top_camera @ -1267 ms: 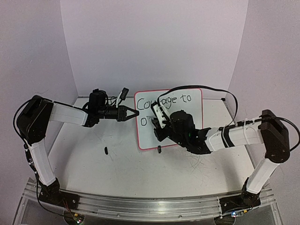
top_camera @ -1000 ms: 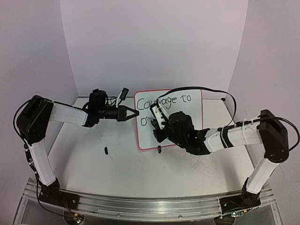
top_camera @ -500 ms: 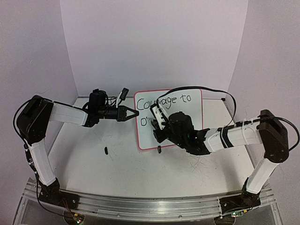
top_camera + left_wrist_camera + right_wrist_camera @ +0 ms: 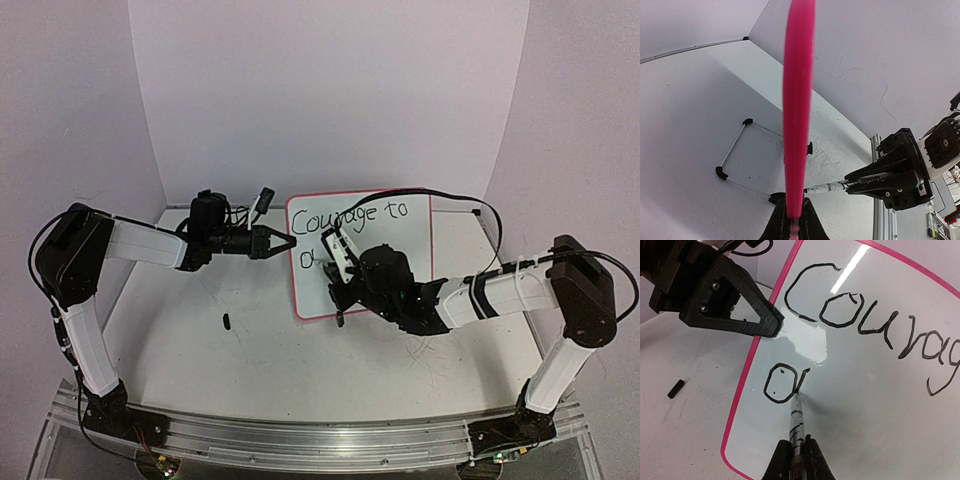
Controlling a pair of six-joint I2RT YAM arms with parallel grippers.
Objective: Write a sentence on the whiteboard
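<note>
Pale lilac walls [image 4: 330, 90] curve around me on three sides. My white tabletop [image 4: 260, 350] is scuffed with faint scribbles.

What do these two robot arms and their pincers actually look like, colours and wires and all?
The left arm and the right arm are both white tube-like segments linked by chunky black joints, with thin black cables looping loosely alongside. The left gripper and the right gripper are black, each with two tapering wedge-shaped fingers. Both bases sit on a silver metal rail.
</note>
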